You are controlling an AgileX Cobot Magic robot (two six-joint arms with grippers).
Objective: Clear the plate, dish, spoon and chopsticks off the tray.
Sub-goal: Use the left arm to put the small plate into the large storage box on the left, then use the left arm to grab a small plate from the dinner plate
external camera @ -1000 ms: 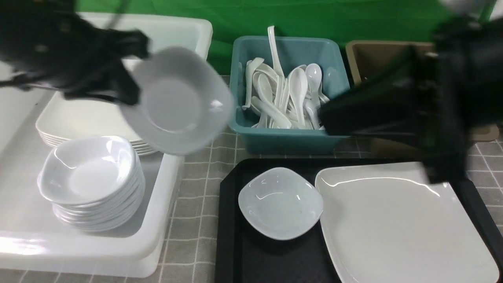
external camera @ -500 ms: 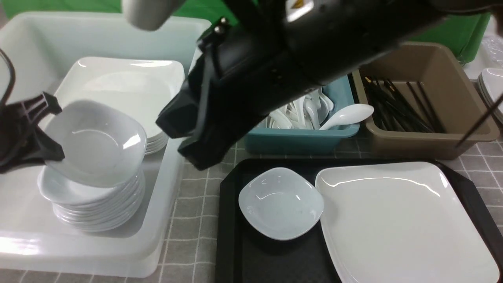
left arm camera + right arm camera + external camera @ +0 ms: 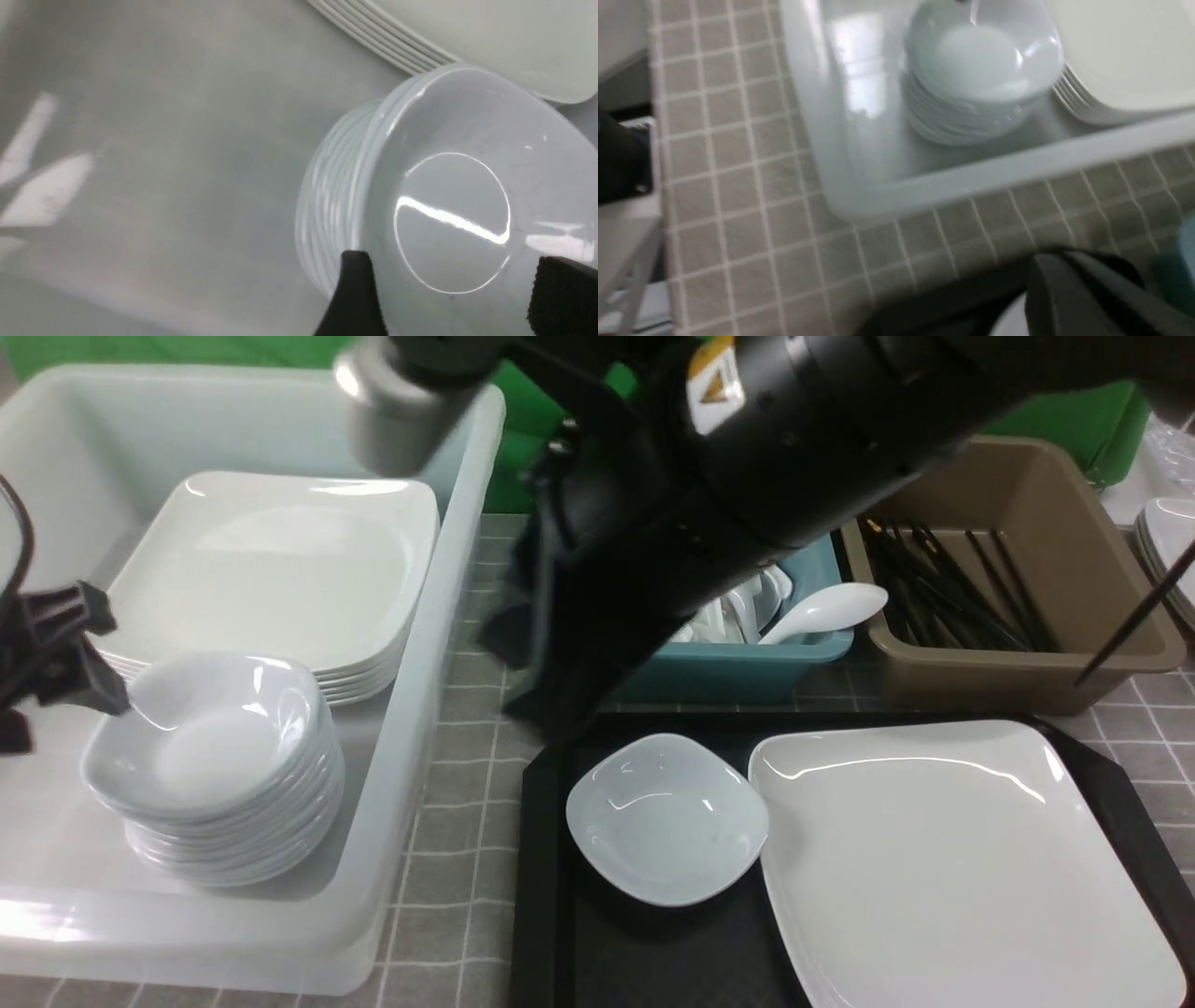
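On the black tray [image 3: 546, 896] sit a small white dish [image 3: 667, 817] and, to its right, the large white plate [image 3: 952, 859]. My left gripper [image 3: 56, 658] hangs open at the far left. Its fingers [image 3: 355, 289] stand apart on either side of the rim of the top dish [image 3: 453, 210], which rests on the dish stack [image 3: 210, 747]. My right gripper [image 3: 541, 695] is blurred, shut and empty, high above the table, near the tray's far left corner in the front view. In the right wrist view, it [image 3: 1045, 275] is a dark closed wedge. Spoons [image 3: 822, 611] fill the teal tub, and chopsticks [image 3: 952, 588] lie in the brown tub.
A big white tub [image 3: 401, 784] on the left holds the dish stack and a pile of large plates [image 3: 271, 560]. The teal tub [image 3: 738, 667] and the brown tub [image 3: 1018, 677] stand behind the tray. More plates [image 3: 1167, 541] sit at the far right edge.
The left gripper set its dish down on the stack and opened. The right arm swung in from the right across the view, and its tip now hangs high up, near the tray's far left corner in the front view.
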